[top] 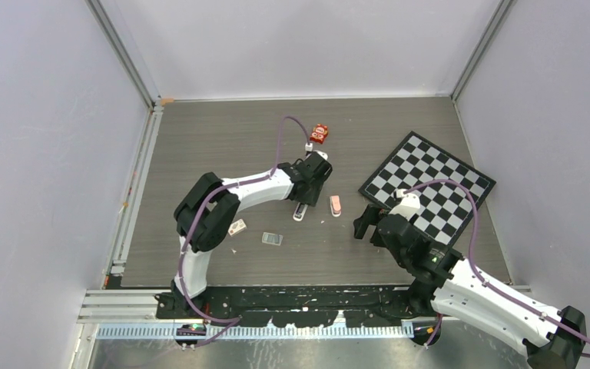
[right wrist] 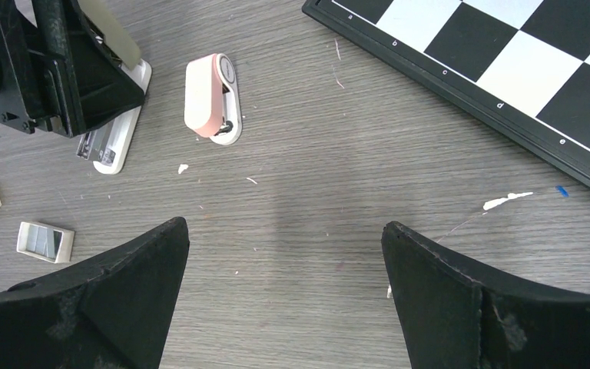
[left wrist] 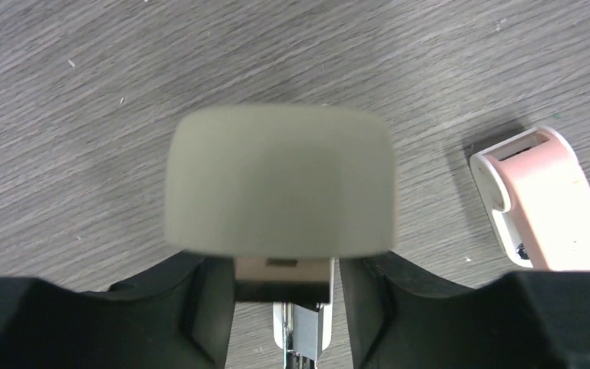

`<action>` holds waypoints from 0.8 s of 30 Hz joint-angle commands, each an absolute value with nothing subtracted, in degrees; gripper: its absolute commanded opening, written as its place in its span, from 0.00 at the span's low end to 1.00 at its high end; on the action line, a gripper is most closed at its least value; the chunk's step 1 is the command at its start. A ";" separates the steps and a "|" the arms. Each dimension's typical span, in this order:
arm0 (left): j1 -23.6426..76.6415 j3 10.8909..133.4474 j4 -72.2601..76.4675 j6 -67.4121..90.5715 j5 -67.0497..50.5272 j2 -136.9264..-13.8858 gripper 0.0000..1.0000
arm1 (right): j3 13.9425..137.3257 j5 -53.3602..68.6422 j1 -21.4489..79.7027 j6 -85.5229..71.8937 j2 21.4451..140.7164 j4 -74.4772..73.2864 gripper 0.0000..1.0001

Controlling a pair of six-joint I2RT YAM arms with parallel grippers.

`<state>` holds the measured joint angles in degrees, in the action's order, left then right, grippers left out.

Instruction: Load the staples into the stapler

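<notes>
The stapler (top: 299,211) lies mid-table on its white base (right wrist: 115,146), with its olive-grey top (left wrist: 276,181) swung up. My left gripper (left wrist: 284,269) stands over it, jaws apart, one on each side of the raised top, with a thin gap on the right side. A silvery metal piece (left wrist: 307,330) shows in the channel below; I cannot tell what it is. The staples (top: 272,239) are silvery blocks in a small white tray (right wrist: 44,241) near the front, apart from both grippers. Open and empty, my right gripper (right wrist: 284,224) hovers over bare table, right of the stapler (top: 365,223).
A pink-and-white piece (top: 336,204) lies just right of the stapler (right wrist: 211,96). A small white box (top: 236,227) sits left of the tray. A red packet (top: 319,133) lies further back. A chessboard (top: 428,184) covers the right side.
</notes>
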<state>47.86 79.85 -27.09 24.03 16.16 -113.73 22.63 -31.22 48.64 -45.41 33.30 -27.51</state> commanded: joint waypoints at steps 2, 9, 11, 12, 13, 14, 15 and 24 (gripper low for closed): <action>46.49 81.97 -21.93 24.10 14.50 -113.94 0.45 | 25.15 -32.34 48.87 -44.91 33.31 -27.56 1.00; 45.78 79.74 -20.26 26.22 11.31 -111.60 0.15 | 24.72 -31.68 48.80 -45.60 32.94 -27.53 1.00; 45.12 76.83 -18.14 28.37 8.73 -108.97 0.07 | 24.76 -31.28 48.84 -45.66 33.11 -27.28 1.00; 44.62 74.69 -16.10 30.00 6.54 -107.32 0.04 | 24.80 -31.16 48.82 -45.74 33.20 -27.21 0.99; 43.69 72.38 -12.55 32.38 4.00 -105.34 0.02 | 24.79 -31.05 48.82 -45.78 33.34 -27.18 1.00; 42.81 69.59 -9.06 34.82 1.12 -103.32 0.00 | 24.71 -30.98 48.84 -45.87 33.51 -27.12 1.00; 41.76 66.94 -5.03 37.52 -2.55 -101.46 0.00 | 24.70 -30.76 48.86 -45.94 33.69 -26.97 1.00; 36.31 51.27 24.13 54.89 -20.54 -94.12 0.00 | 24.43 -27.23 48.87 -45.49 36.27 -22.49 1.00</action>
